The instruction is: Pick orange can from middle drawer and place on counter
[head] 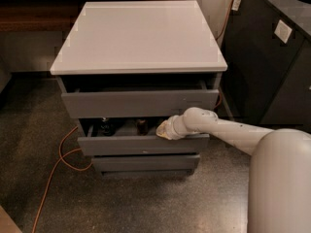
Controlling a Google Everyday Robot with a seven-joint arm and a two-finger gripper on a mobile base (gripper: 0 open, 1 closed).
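Observation:
The middle drawer (141, 144) of the grey cabinet is pulled open. Inside it an orange can (141, 125) with brownish sides stands near the middle. A dark can (106, 126) stands to its left. My gripper (163, 129) is at the drawer's front rim, reaching in just to the right of the orange can. I cannot tell whether it touches the can. The white-grey counter (141, 33) on top of the cabinet is bare.
The top drawer (141, 102) is also partly open and overhangs the middle drawer. The bottom drawer (146, 163) juts out a little. An orange cable (53, 178) lies on the floor at the left. A dark cabinet (272, 57) stands at the right.

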